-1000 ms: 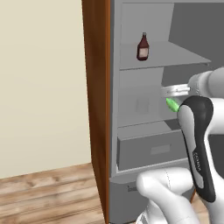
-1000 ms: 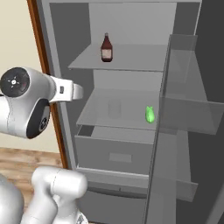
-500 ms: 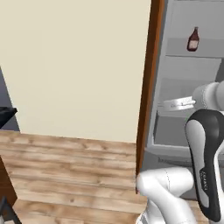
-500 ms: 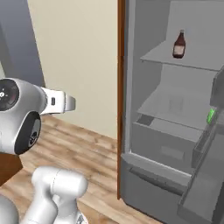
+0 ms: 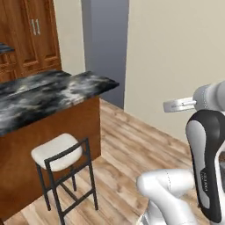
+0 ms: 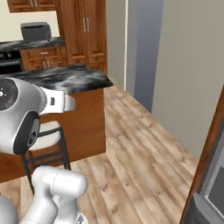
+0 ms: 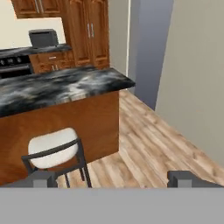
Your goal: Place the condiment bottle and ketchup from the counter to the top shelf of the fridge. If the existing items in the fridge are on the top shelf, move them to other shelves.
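Observation:
The counter (image 5: 52, 93) (image 6: 65, 77) (image 7: 65, 87), black stone with white marbling on a reddish-brown base, lies ahead and to the left. Its visible top carries no bottle. The condiment bottle, the ketchup and the top shelf are out of view. A grey sliver of the fridge (image 6: 215, 189) shows at the lower right edge of the right base view, behind a wood side panel (image 6: 209, 153). My gripper (image 7: 113, 179) is open, its two dark fingertips (image 7: 41, 178) far apart with nothing between them, pointing toward the island's end.
A white-seated black stool (image 5: 57, 151) (image 7: 51, 148) stands against the island's near side. Tall wood cabinets (image 7: 89, 33) and a grey appliance (image 7: 43, 38) line the back wall. Open wood floor (image 6: 144, 148) runs between the island and the beige wall (image 5: 176, 57).
The whole picture has swung from the open fridge to the island and floor: the base has turned and the cameras with it. The gripper has stayed open and empty.

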Controlling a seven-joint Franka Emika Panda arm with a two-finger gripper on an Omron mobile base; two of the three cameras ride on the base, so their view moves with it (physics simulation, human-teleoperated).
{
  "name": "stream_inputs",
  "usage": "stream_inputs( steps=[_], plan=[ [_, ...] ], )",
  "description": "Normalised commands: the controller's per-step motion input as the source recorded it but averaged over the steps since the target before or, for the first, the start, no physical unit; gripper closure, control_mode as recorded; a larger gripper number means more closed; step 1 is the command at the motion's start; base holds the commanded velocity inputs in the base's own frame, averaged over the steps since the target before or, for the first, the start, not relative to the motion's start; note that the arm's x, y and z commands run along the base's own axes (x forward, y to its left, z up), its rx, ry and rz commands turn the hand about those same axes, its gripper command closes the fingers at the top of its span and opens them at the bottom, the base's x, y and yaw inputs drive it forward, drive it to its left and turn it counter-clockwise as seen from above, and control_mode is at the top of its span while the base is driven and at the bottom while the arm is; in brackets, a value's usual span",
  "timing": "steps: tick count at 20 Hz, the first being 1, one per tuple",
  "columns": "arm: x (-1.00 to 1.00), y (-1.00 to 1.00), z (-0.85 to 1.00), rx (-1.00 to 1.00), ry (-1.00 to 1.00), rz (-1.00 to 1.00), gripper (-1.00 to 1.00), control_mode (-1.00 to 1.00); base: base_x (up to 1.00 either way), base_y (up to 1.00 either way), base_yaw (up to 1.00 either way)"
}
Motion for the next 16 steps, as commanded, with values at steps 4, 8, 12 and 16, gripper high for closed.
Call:
stream_inputs(
  steps=[4,8,12,16],
  plan=[
    [0.00,0.00,0.00,0.00,0.00,0.00,-1.00,1.00,-0.38,0.62,0.98],
    [0.00,0.00,0.00,0.00,0.00,0.00,-1.00,1.00,-0.41,0.99,0.81],
    [0.00,0.00,0.00,0.00,0.00,0.00,-1.00,1.00,-0.02,1.00,0.50],
    [0.00,0.00,0.00,0.00,0.00,0.00,-1.00,1.00,0.05,1.00,0.28]
  ],
)
